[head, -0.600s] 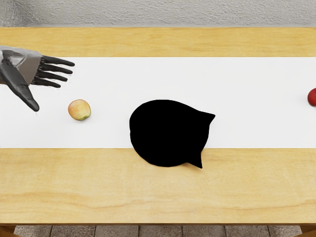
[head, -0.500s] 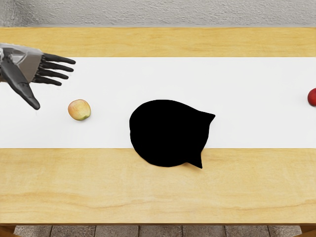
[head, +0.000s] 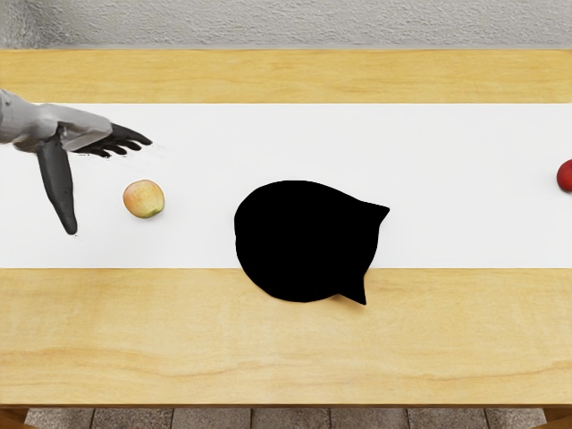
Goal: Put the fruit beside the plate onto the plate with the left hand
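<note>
Lying on the white runner (head: 357,143), the yellow-and-red apple (head: 143,198) sits to the left of the black plate (head: 304,239), off it, with a strip of bare cloth between the two. The plate is a rounded shape with two pointed corners on its right side. Its near part reaches past the runner's edge onto the light wood of the bench (head: 286,340).

Up and to the left of the apple is the left robot hand (head: 67,134), its arm coming in from the left edge. It is near the apple but not touching it. The dark fingers (head: 125,140) are stretched out flat, pointing right, and the thumb (head: 59,188) splays toward the near side, so the hand is wide open and grips nothing.

At the far right edge of the runner a red fruit (head: 565,175) shows, partly cut off, well apart from the plate.
</note>
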`<state>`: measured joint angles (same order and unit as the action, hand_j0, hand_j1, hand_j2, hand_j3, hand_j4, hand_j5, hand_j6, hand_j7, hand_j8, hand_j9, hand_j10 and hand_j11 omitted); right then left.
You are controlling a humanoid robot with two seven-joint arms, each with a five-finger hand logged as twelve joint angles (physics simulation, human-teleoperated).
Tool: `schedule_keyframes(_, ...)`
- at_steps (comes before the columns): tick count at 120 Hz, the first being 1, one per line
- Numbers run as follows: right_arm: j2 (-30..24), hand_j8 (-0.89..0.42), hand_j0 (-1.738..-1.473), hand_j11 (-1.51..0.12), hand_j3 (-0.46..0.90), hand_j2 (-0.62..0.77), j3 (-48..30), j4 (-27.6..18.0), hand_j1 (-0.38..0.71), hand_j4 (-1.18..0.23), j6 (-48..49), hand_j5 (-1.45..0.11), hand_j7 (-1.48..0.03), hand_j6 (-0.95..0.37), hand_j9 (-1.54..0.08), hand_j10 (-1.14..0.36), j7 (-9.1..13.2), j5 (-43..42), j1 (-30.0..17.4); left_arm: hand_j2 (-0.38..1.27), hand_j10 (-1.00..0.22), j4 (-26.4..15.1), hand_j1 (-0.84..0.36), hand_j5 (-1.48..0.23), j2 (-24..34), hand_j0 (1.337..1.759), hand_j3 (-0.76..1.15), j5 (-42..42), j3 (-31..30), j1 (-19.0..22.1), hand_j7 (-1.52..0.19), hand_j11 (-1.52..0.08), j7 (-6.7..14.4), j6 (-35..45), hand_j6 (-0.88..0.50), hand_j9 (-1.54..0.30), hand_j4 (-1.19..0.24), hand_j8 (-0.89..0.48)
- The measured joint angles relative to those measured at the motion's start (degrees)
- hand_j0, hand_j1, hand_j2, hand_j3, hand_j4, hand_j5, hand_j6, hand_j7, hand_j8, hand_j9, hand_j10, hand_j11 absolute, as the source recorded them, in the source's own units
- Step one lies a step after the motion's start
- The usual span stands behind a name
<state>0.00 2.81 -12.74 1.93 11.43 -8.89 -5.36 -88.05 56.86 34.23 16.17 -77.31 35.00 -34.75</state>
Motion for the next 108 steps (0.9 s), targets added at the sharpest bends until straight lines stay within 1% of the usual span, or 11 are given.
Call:
schedule_keyframes(9,0.0,-0.02,-1.658,-0.03,0.00,0.00,0.0,0.0,-0.32,-0.02,0.0,-0.03,-0.03,-0.02,-0.03,-0.02,0.0,0.0,0.0,0.00,-0.02,-0.1,0.33,-0.02,-1.2,1.658,0.00,4.8,0.2,-0.2,-0.02,-0.02,0.0,0.3,-0.02,-0.02,-0.02,-0.02)
schedule_keyframes(24,0.0,-0.02,-1.658,-0.03,0.00,0.00,0.0,0.0,-0.32,-0.02,0.0,-0.03,-0.03,-0.02,-0.03,-0.02,0.0,0.0,0.0,0.01,-0.03,-0.2,0.32,-0.03,-8.7,1.658,0.00,13.6,-0.4,1.1,-0.03,-0.03,0.0,0.6,-0.03,-0.03,-0.03,-0.03)
schedule_keyframes(41,0.0,-0.02,-1.658,-0.03,0.00,0.00,0.0,0.0,-0.32,-0.02,0.0,-0.03,-0.03,-0.02,-0.03,-0.02,0.0,0.0,0.0,0.01,-0.06,0.0,0.28,-0.08,-8.8,1.658,0.00,19.4,-1.3,1.5,-0.08,-0.08,0.0,0.7,-0.07,-0.08,-0.07,-0.07)
schedule_keyframes(63,0.0,-0.02,-1.658,-0.03,0.00,0.00,0.0,0.0,-0.32,-0.02,0.0,-0.03,-0.03,-0.02,-0.03,-0.02,0.0,0.0,0.0,0.02,-0.08,0.4,0.26,-0.10,-8.6,1.658,0.00,18.9,-1.3,2.3,-0.10,-0.10,0.0,4.9,-0.08,-0.10,-0.08,-0.08)
schedule_keyframes(67,0.0,-0.02,-1.658,-0.03,0.00,0.00,0.0,0.0,-0.32,-0.02,0.0,-0.03,-0.03,-0.02,-0.03,-0.02,0.0,0.0,0.0,0.02,-0.08,0.5,0.25,-0.10,-8.8,1.658,0.00,18.8,-1.4,4.3,-0.10,-0.10,0.0,6.1,-0.09,-0.10,-0.08,-0.09)
schedule_keyframes(81,0.0,-0.02,-1.658,-0.03,0.00,0.00,0.0,0.0,-0.32,-0.02,0.0,-0.03,-0.03,-0.02,-0.03,-0.02,0.0,0.0,0.0,0.02,-0.09,0.8,0.25,-0.11,-8.7,1.658,0.00,18.5,-1.5,5.7,-0.11,-0.11,0.0,11.6,-0.09,-0.11,-0.09,-0.09)
schedule_keyframes(98,0.0,-0.02,-1.658,-0.03,0.00,0.00,0.0,0.0,-0.32,-0.02,0.0,-0.03,-0.03,-0.02,-0.03,-0.02,0.0,0.0,0.0,0.02,-0.10,1.2,0.24,-0.12,-9.1,1.658,0.00,18.2,-1.7,6.1,-0.12,-0.12,0.0,17.0,-0.10,-0.12,-0.10,-0.10)
schedule_keyframes(108,0.0,-0.02,-1.658,-0.03,0.00,0.00,0.0,0.0,-0.32,-0.02,0.0,-0.03,-0.03,-0.02,-0.03,-0.02,0.0,0.0,0.0,0.02,-0.10,1.2,0.24,-0.12,-11.3,1.658,0.00,18.2,-3.0,6.2,-0.12,-0.12,0.0,18.2,-0.10,-0.12,-0.10,-0.10)
